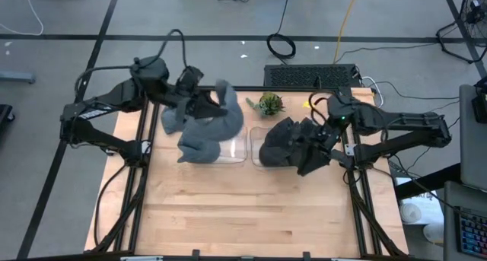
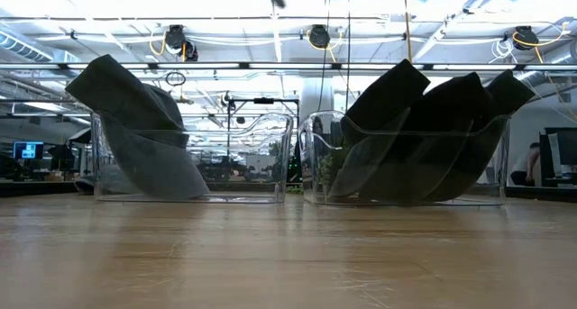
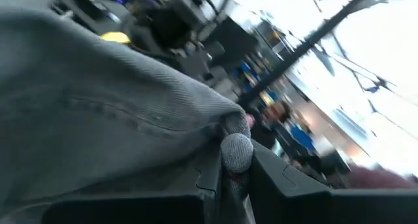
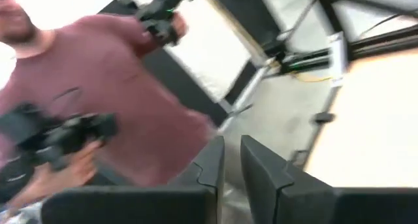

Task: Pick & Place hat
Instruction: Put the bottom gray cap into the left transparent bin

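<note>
While the left gripper (image 1: pixel 215 103) hangs above the far edge of the left clear bin (image 1: pixel 237 148), its fingers (image 3: pixel 228 178) are pressed together on a fold of the grey hat (image 1: pixel 209 132). That hat droops from the gripper in the air, high above the bin. From table height, another grey hat (image 2: pixel 135 129) leans against the left wall of the left clear bin (image 2: pixel 270 156) and rises above its rim.

Beside it, just to the right, a second clear bin (image 1: pixel 255 156) holds a pile of dark hats (image 1: pixel 285 143), which stand tilted above its rim in the low view. The right gripper (image 1: pixel 319 147) sits over the right side of that pile; its wrist view shows the fingers (image 4: pixel 212 168) nearly together with only a narrow gap and nothing between them. That same view takes in a person in a maroon shirt (image 4: pixel 111 100) beyond the table (image 1: pixel 251 208).

A small green plant (image 1: pixel 269 103) stands at the far table edge between the two arms.
</note>
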Action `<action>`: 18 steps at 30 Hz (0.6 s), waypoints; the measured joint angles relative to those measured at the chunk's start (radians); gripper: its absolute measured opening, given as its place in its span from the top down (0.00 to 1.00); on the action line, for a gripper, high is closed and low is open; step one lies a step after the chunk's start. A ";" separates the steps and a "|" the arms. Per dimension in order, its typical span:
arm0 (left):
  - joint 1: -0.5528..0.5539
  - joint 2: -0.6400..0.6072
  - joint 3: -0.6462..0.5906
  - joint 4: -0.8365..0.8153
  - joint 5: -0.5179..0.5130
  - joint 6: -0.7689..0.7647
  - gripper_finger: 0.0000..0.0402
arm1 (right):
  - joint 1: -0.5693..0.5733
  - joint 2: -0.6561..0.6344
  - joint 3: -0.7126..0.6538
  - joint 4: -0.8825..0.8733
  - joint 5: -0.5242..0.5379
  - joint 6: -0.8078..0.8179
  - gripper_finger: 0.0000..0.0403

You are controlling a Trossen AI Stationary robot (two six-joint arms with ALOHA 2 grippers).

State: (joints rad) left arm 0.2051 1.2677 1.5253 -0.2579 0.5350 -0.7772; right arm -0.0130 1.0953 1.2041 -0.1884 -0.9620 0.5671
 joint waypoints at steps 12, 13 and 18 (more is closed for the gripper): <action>-0.040 -0.027 0.000 -0.137 -0.361 0.008 0.89 | -0.085 -0.131 0.000 -0.230 0.393 -0.234 1.00; -0.050 -0.025 0.000 -0.153 -0.390 0.008 0.89 | -0.085 -0.141 0.000 -0.242 0.449 -0.246 1.00; -0.099 -0.028 0.000 -0.285 -0.575 -0.026 0.89 | -0.086 -0.178 0.000 -0.260 0.679 -0.345 1.00</action>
State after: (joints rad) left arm 0.1062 1.2392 1.5257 -0.5429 -0.0397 -0.8028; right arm -0.0986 0.9170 1.2041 -0.4487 -0.2830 0.2222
